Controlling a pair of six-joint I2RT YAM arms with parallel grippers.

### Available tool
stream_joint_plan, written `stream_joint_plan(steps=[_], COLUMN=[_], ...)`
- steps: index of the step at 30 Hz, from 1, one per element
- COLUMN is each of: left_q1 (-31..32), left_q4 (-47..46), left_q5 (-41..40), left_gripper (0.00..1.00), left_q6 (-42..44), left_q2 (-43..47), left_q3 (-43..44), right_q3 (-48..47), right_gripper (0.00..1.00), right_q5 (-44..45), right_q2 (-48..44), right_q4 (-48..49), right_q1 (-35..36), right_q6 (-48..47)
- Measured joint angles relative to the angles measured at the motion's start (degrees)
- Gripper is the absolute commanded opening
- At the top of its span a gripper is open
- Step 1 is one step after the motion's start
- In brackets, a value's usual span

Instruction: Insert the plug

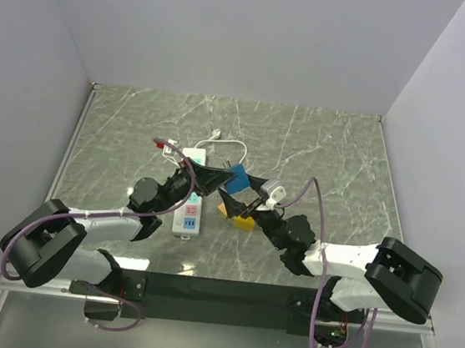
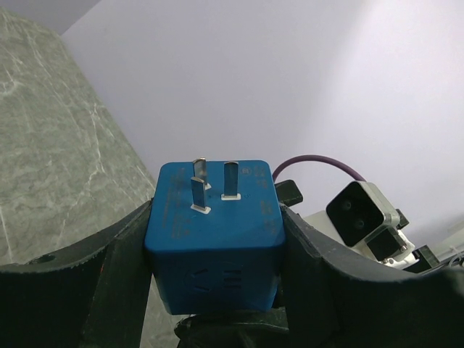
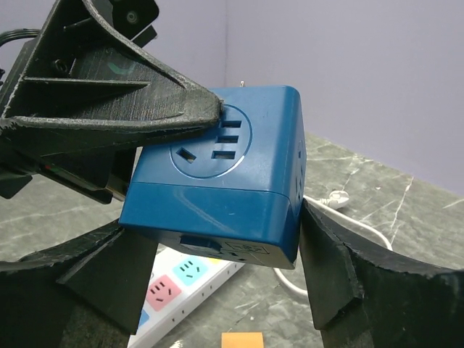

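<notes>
A blue cube plug adapter [image 1: 239, 177] hangs in the air above the table's middle. My left gripper [image 1: 215, 176] is shut on it; in the left wrist view [image 2: 215, 217] the cube [image 2: 214, 246] sits between both fingers, three metal prongs pointing away. My right gripper [image 1: 242, 199] meets it from the right. In the right wrist view [image 3: 225, 232] its jaws stand wide on either side of the cube's [image 3: 217, 188] lower edge, the right finger [image 3: 326, 261] at its corner. A white power strip [image 1: 188, 211] with coloured sockets lies below [image 3: 181, 279].
A yellow block [image 1: 244, 222] lies on the marble table beside the strip and shows in the right wrist view [image 3: 242, 341]. The strip's white cable [image 1: 227, 144] loops behind. The left finger [image 3: 145, 109] crosses the right wrist view. Grey walls enclose the table.
</notes>
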State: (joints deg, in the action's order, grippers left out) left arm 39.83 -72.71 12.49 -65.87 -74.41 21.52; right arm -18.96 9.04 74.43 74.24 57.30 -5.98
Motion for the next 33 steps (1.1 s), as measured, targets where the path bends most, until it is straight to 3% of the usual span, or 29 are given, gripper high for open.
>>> stream_joint_plan(steps=[2,3,4,6,9,10,13,16,18,21,22,26,29,33], left_q1=[-0.02,-0.04,-0.07,-0.07,-0.11,-0.11,-0.15,-0.24,-0.28,-0.28,-0.28,-0.44,-0.79,-1.49], left_q4=[-0.24,-0.42,-0.46,-0.63,-1.20,-1.36,-1.73,-2.14,-2.14,-2.14,-2.19,-2.82,-3.80,-5.29], left_q5=[0.02,0.02,0.04,0.04,0.11,0.13,0.15,0.15,0.17,0.66,0.81,1.44,2.03,3.06], left_gripper=[0.01,0.01,0.01,0.02,0.13,0.24,0.42,0.47,0.45,0.26,0.01,0.01,0.00,0.01], left_q6=[-0.07,-0.07,-0.13,-0.37,-0.81,-0.87,-0.90,-0.79,-0.61,0.02,0.13,-0.02,-1.11,-3.32], left_q2=[-0.24,-0.39,-0.50,-0.90,-1.70,-1.95,-2.32,-2.23,-1.86,-1.05,-0.94,-1.60,-3.17,-5.57], left_q3=[0.00,0.00,0.00,0.00,-0.02,-0.02,-0.20,-0.87,-1.38,-1.53,-1.53,-1.53,-1.53,-1.53], right_q3=[-0.17,-0.24,-0.24,-0.24,-0.24,-0.24,-0.24,-0.24,-0.24,-0.24,-0.24,-0.24,-0.24,-0.24], right_gripper=[0.34,0.04,0.03,0.02,0.00,0.00,0.00,0.00,0.00,0.00,0.00,0.04,0.20,0.30], right_q5=[0.46,0.81,1.09,1.99,2.86,3.02,3.39,3.32,2.91,2.19,2.16,2.49,3.04,3.74], right_q2=[0.15,0.22,0.28,0.39,0.39,0.39,0.39,0.33,0.11,-0.66,-0.85,-0.92,-0.92,-0.94], right_q4=[-0.13,-0.15,-0.15,-0.31,-0.92,-1.05,-1.60,-2.36,-2.93,-3.39,-3.41,-3.74,-4.68,-6.12], right_q1=[0.11,0.20,0.22,0.33,0.48,0.50,0.63,0.81,0.85,0.90,0.96,1.03,1.01,0.92], right_q6=[-0.20,-0.39,-0.52,-0.90,-1.68,-1.92,-2.82,-3.56,-3.82,-4.39,-4.63,-5.09,-4.96,-4.28])
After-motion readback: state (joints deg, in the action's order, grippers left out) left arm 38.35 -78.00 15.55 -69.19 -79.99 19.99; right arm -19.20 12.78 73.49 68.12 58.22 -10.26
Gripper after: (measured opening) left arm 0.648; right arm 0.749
